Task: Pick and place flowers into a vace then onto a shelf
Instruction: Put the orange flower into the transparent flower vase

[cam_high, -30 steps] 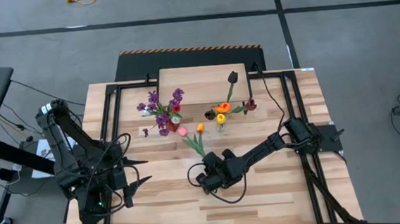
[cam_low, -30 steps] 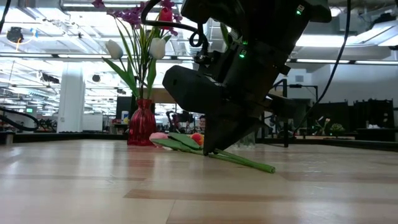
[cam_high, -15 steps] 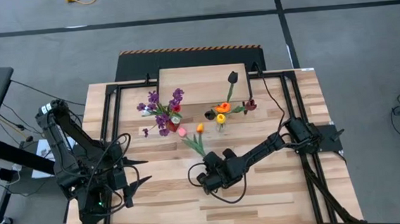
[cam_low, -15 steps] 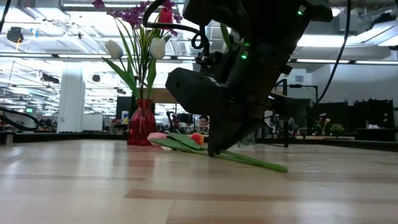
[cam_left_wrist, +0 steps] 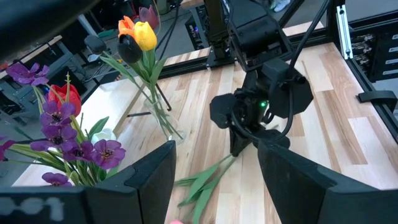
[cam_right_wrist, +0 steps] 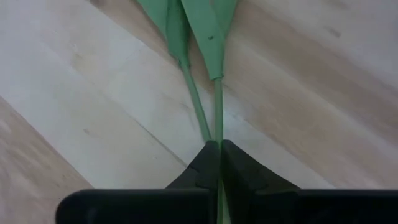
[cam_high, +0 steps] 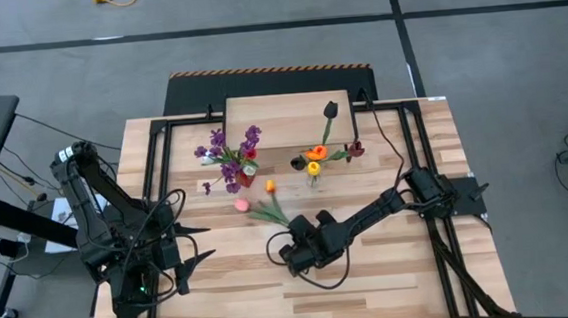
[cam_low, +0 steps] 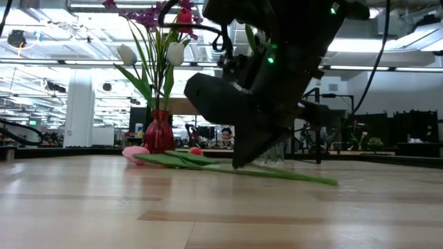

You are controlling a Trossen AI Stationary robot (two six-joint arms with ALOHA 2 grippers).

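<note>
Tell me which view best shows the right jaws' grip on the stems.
The right wrist view: the right gripper is shut on two green stems, filling the picture. The high view shows it small above the lying tulips. In the low view the fingertips show dark at the stems. The left wrist view shows it from afar.

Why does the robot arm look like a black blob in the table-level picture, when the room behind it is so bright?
Low view: the right gripper stands against bright ceiling lights, so it shows as a silhouette, with sheen on the table. Right wrist view: the green stems are slightly blurred and evenly lit. High view: flat light, faint shadows.
</note>
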